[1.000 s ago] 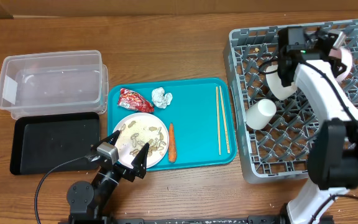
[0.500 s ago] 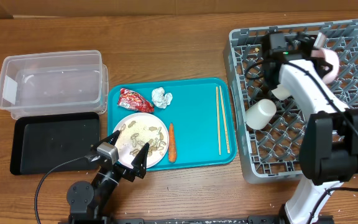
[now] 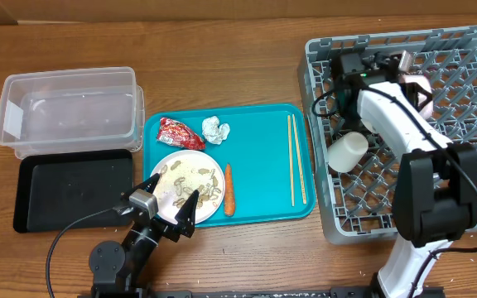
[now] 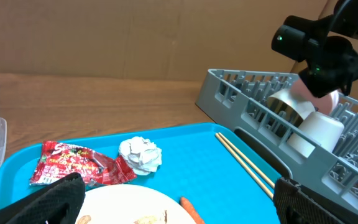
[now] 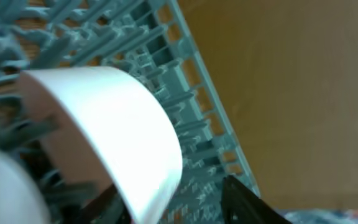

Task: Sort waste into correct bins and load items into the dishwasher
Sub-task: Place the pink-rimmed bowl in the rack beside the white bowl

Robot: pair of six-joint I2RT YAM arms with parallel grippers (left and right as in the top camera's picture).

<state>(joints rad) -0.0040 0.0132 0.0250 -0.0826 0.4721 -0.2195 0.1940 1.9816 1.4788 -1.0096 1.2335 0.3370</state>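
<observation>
My right gripper (image 3: 408,70) is over the grey dish rack (image 3: 321,219) and is letting go of a white bowl (image 3: 421,89); in the right wrist view the bowl's wall (image 5: 104,130) lies between my fingers (image 5: 244,199). A white cup (image 3: 346,151) lies in the rack. My left gripper (image 3: 171,200) is open and empty over the near edge of the white plate (image 3: 185,170), which holds peanut shells (image 3: 209,192). On the teal tray (image 3: 263,178) lie the red wrapper (image 3: 180,132), tissue (image 3: 215,128), carrot (image 3: 228,189) and chopsticks (image 3: 296,157).
The clear tub (image 3: 69,112) stands at the far left with the black tray (image 3: 73,190) in front of it. Another white bowl (image 4: 288,102) stands on edge in the rack beside the cup (image 4: 316,132). The rack's raised wall (image 4: 229,93) borders the tray's right side.
My right gripper has moved left across the back of the rack, and the bowl has moved left with it. The left arm and the tray's things have not moved.
</observation>
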